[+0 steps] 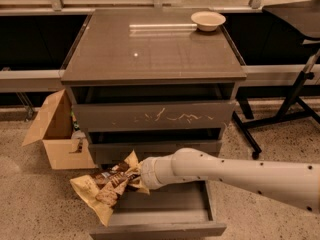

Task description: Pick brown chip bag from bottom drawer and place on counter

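The brown chip bag [104,188], wrinkly with tan edges and a dark brown middle, hangs in the air over the left front corner of the open bottom drawer [160,230]. My gripper [134,177] is at the end of the white arm that reaches in from the right. It is shut on the bag's right end, and the bag hides most of the fingers. The counter [150,49], the glossy grey-brown cabinet top, lies well above the bag.
A cream bowl [208,20] sits at the counter's back right corner. The upper drawer with white scratches [150,117] stands slightly open. An open cardboard box [55,130] is on the floor left of the cabinet. Black stand legs [295,100] are on the right.
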You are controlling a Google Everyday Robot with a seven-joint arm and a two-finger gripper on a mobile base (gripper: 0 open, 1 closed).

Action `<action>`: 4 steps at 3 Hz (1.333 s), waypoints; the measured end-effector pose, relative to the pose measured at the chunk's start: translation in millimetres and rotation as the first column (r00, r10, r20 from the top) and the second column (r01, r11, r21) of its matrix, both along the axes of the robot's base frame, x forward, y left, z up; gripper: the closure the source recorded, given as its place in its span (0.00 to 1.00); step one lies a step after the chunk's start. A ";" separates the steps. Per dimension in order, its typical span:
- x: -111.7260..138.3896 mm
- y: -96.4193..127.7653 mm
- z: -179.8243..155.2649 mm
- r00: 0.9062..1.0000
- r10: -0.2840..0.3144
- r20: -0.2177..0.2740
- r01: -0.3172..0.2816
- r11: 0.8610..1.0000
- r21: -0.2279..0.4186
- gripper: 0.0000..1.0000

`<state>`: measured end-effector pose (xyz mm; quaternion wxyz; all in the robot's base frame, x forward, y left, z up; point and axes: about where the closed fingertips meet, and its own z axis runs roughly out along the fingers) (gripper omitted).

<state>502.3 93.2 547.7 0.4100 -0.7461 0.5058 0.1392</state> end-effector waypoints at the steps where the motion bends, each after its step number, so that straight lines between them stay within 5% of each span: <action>1: -0.9 -22.6 51.6 0.998 -0.025 0.063 0.020 0.996 0.082 1.00; 2: 0.7 -56.7 57.0 0.993 -0.091 0.073 0.084 0.992 0.090 1.00; 4: 12.3 -62.6 94.6 0.987 -0.095 0.130 0.078 0.989 0.129 1.00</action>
